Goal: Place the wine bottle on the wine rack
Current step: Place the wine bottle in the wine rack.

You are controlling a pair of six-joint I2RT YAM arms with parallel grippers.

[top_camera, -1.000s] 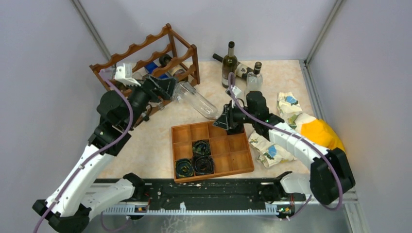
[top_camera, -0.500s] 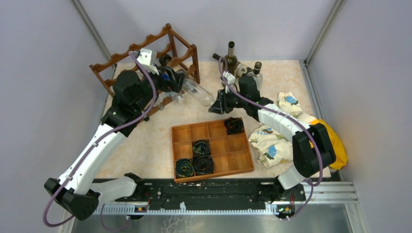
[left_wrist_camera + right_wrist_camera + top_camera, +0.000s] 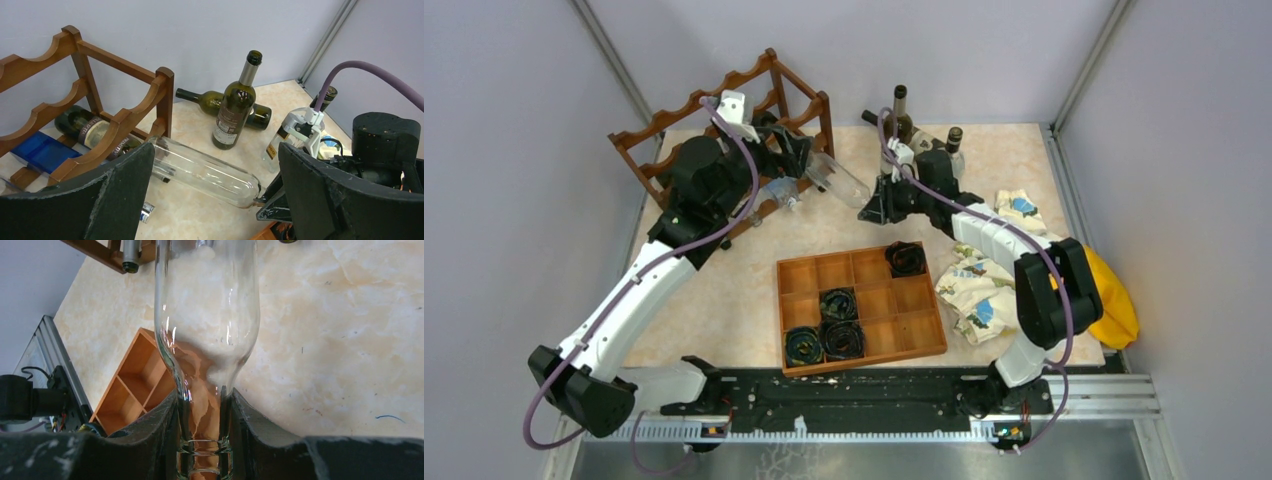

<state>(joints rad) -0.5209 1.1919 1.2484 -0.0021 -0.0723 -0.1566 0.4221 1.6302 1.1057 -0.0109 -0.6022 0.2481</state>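
A clear glass wine bottle (image 3: 841, 183) (image 3: 205, 172) lies nearly level just above the table. Its base end meets the lower right corner of the dark reddish-brown wine rack (image 3: 724, 95) (image 3: 125, 120). My right gripper (image 3: 879, 208) (image 3: 204, 405) is shut on the bottle's neck, and the body (image 3: 207, 305) stretches away toward the rack. My left gripper (image 3: 799, 155) (image 3: 215, 150) hangs open above the bottle's rack end, both fingers clear of the glass. A dark labelled bottle (image 3: 87, 127) and a blue one (image 3: 42, 152) lie in the rack's lower tier.
A dark green bottle (image 3: 897, 125) (image 3: 235, 112) stands upright at the back, another (image 3: 210, 100) lies behind it, and a small clear bottle (image 3: 951, 150) stands beside them. An orange-brown compartment tray (image 3: 904, 325) holds dark rolls. Patterned cloths (image 3: 979, 300) and a yellow item (image 3: 1104, 285) lie right.
My right gripper has carried the clear bottle back. My left arm has swung right and back along the rack, still open.
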